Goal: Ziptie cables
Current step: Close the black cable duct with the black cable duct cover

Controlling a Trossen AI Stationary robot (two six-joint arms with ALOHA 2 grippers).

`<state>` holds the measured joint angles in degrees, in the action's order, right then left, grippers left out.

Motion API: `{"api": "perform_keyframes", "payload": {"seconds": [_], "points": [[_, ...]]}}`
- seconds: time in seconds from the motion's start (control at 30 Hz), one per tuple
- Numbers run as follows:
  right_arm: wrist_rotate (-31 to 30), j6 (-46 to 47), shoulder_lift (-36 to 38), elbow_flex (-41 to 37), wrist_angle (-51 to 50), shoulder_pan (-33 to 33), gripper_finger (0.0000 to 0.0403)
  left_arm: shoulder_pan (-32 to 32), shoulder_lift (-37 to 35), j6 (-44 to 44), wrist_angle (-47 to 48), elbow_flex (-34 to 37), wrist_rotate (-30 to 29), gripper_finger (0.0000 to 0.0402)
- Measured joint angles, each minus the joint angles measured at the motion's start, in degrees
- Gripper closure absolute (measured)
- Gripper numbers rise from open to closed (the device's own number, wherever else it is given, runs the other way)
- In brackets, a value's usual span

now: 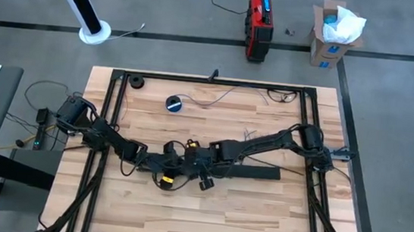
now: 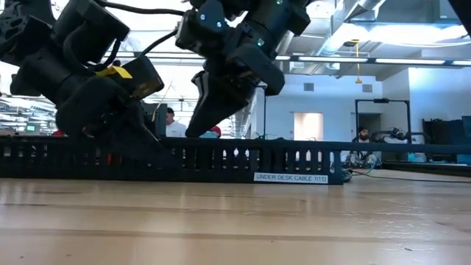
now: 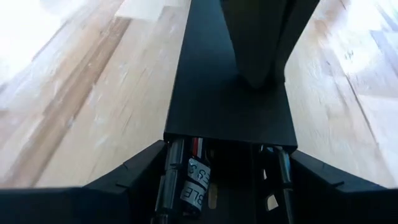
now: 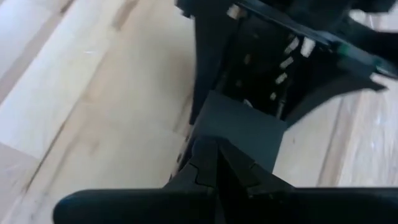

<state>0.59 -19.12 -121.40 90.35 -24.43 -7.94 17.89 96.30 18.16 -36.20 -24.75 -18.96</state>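
Both grippers meet mid-table over the slotted strip (image 1: 251, 171), left gripper (image 1: 172, 167) on its left end, right gripper (image 1: 201, 163) just beside it to the right, strip running on rightward twd the right arm's base. Tape roll (image 1: 175, 104) sits behind them, well apart, w/ the cables (image 1: 228, 95) farther back along the table (image 1: 274, 214) rear edge & trailing right. Beyond the table on the floor: a case (image 1: 260, 16) and, to its right, a box (image 1: 334, 34)

arms: 2 | grippers: left gripper (image 1: 172, 166) and right gripper (image 1: 190, 154), 2 | slotted black strip (image 1: 251, 171): 1 | tape roll (image 1: 175, 104): 1 | thin cables (image 1: 220, 96): a few, exact number unclear | red case (image 1: 259, 23): 1 | cardboard box (image 1: 330, 35): 1
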Motion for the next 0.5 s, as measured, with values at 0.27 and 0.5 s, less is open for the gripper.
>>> {"api": "perform_keyframes", "payload": {"seconds": [0.27, 0.5], "points": [[1.1, 0.3, -3.2, 0.5, -1.9, 0.6, 0.0403, 0.3, -6.5, 3.9, 7.0, 0.2, -0.3, 0.0156], [2.3, -0.7, -4.8, 0.7, 1.1, -1.0, 0.0403, 1.0, -8.1, 8.3, 14.9, -0.4, 7.6, 0.0155]]}}
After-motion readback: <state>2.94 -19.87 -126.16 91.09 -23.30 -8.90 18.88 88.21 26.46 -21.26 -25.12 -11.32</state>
